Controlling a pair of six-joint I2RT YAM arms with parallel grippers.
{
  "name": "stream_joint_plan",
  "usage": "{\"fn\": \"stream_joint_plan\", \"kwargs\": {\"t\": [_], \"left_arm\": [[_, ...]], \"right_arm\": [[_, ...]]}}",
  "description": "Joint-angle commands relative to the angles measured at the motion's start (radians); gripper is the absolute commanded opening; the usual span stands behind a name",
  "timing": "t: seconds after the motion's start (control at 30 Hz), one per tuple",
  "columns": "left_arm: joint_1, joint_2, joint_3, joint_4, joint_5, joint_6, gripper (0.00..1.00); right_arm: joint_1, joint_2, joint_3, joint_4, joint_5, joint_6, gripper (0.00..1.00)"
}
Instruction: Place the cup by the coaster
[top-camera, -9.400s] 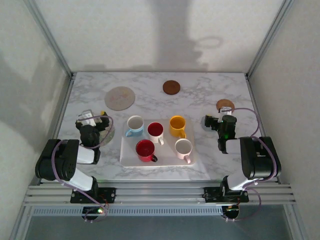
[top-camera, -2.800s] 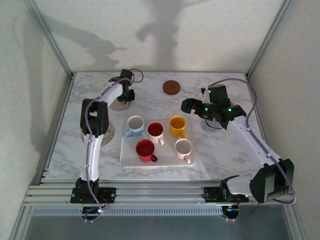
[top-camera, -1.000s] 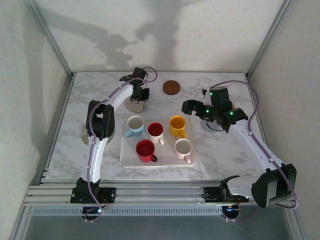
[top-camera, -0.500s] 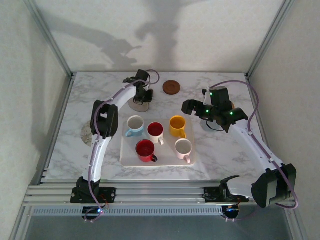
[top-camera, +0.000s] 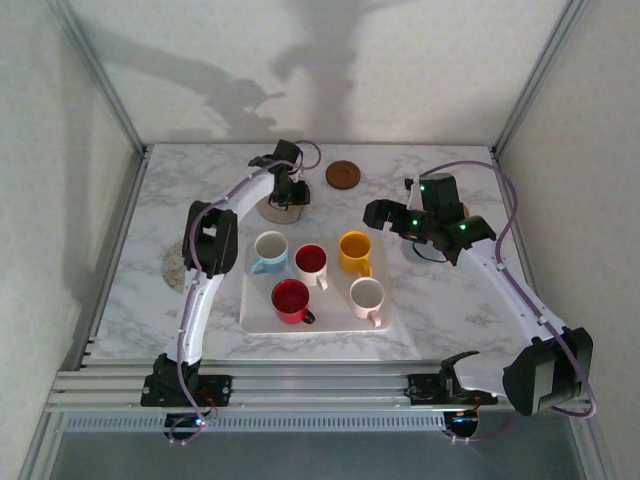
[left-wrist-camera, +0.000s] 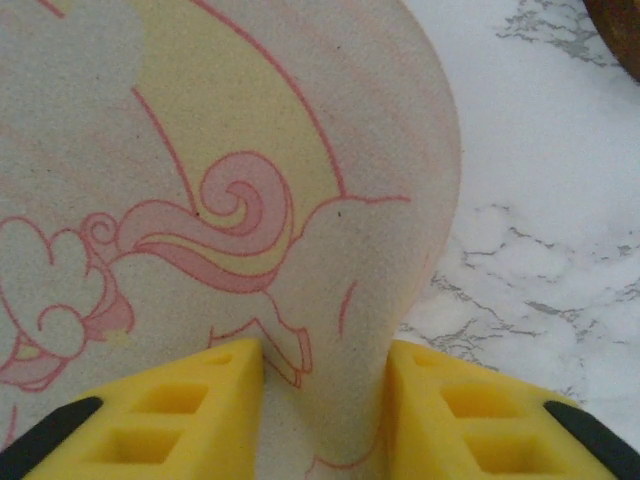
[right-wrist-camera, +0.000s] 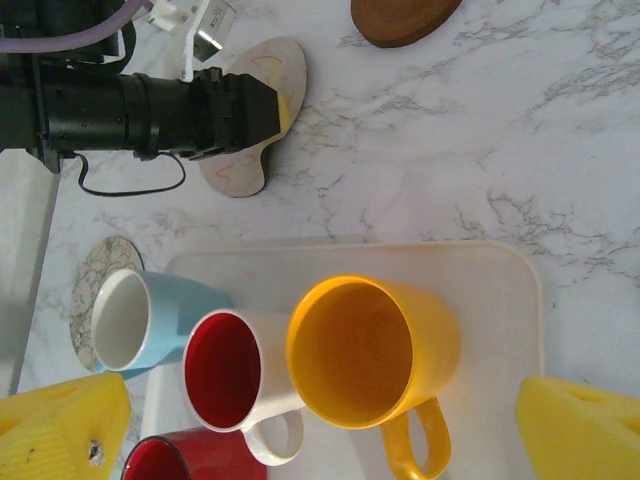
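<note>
Several cups stand in the white tray (top-camera: 262, 318). The yellow cup (top-camera: 354, 251) (right-wrist-camera: 370, 350) is at its far right, handle toward me. Above it hovers my right gripper (top-camera: 380, 214) (right-wrist-camera: 320, 430), open wide, the cup's mouth showing between the fingertips. A beige coaster (top-camera: 272, 211) (left-wrist-camera: 200, 150) (right-wrist-camera: 238, 172) with a pink and yellow pony drawing lies bent behind the tray. My left gripper (top-camera: 291, 194) (left-wrist-camera: 325, 400) (right-wrist-camera: 280, 105) is at its right edge. The yellow fingers (left-wrist-camera: 180, 410) pinch the rim, which buckles between them.
A brown round coaster (top-camera: 343, 174) (right-wrist-camera: 400, 15) (left-wrist-camera: 620, 30) lies just right of the beige one. A grey patterned coaster (top-camera: 175, 268) (right-wrist-camera: 95, 265) sits left of the tray. The tray also holds a blue cup (top-camera: 268, 250), a white cup with red inside (top-camera: 311, 262), a red cup (top-camera: 291, 300) and a white cup (top-camera: 367, 297).
My left gripper has carried the beige coaster rightward toward the brown one, and its jaws still hold it. The right arm has risen and moved above the yellow cup.
</note>
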Motion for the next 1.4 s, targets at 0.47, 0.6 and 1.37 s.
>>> {"fn": "stream_joint_plan", "kwargs": {"t": [0.47,0.6,1.37], "left_arm": [[-0.007,-0.061,0.039,-0.071,-0.018,0.018,0.63],[-0.011,-0.124,0.039,-0.071,-0.081,0.011,0.77],[0.007,-0.730,-0.363,-0.050,-0.253,-0.072,1.00]], "right_arm": [[0.013,0.002,0.075,-0.033,-0.007,0.000,0.99],[0.019,-0.001,0.080,-0.040,-0.002,0.002,0.99],[0.099,-0.124,0.118,-0.214,-0.011,-0.057,0.99]]}}
